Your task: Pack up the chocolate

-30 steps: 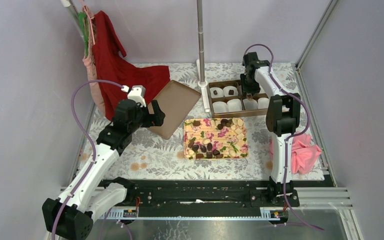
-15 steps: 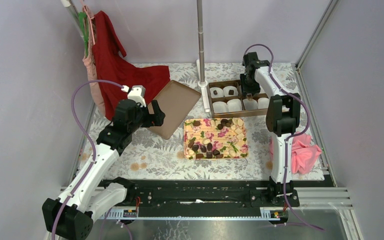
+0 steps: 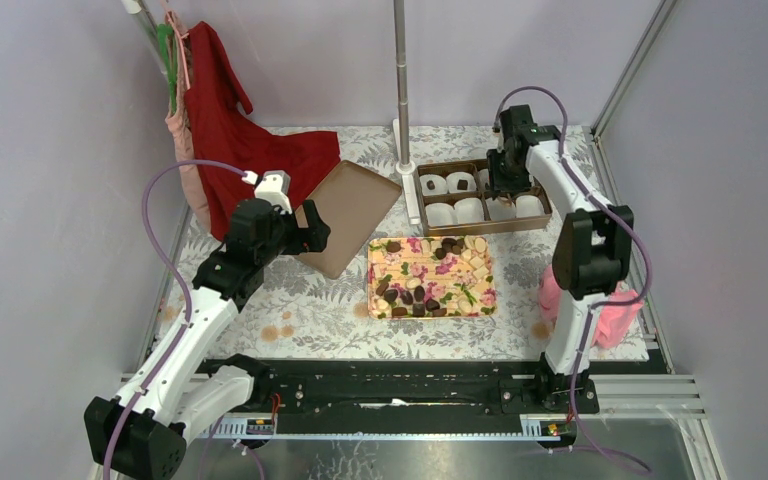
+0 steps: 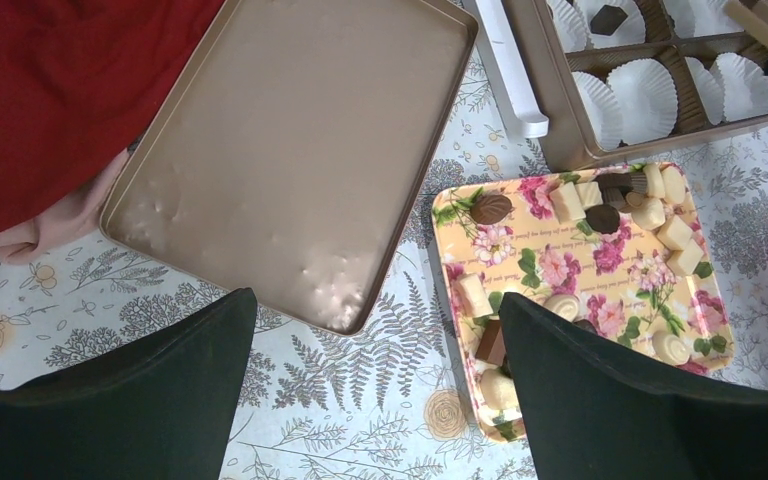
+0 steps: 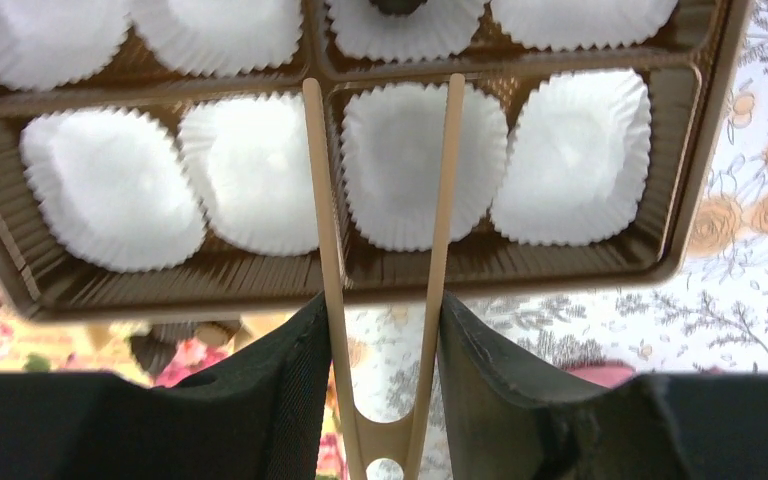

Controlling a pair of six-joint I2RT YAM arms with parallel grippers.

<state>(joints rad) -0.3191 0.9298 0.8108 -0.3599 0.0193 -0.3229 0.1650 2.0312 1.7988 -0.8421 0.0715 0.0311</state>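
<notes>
The chocolate (image 3: 415, 295) lies as dark pieces among pale ones on a floral tray (image 3: 430, 258); one brown oval (image 4: 492, 208) shows in the left wrist view. Three dark pieces (image 3: 432, 184) sit in white cups in the brown box (image 3: 475, 228). My right gripper (image 3: 508, 172) hangs over the box, shut on beige tongs (image 5: 442, 200). The tong tips stand apart over an empty paper cup (image 5: 390, 170) with nothing between them. A chocolate (image 5: 396, 5) sits in the row beyond. My left gripper (image 4: 377, 296) is open above the tablecloth, between lid and tray.
The box's flat brown lid (image 3: 345, 215) lies left of the tray, partly on a red cloth (image 3: 250, 140). A metal pole (image 3: 401, 70) rises just left of the box. A pink cloth (image 3: 610, 310) lies by the right arm's base.
My right arm's elbow has swung out to the right, and its wrist has shifted slightly right and back over the box. The left arm has not moved.
</notes>
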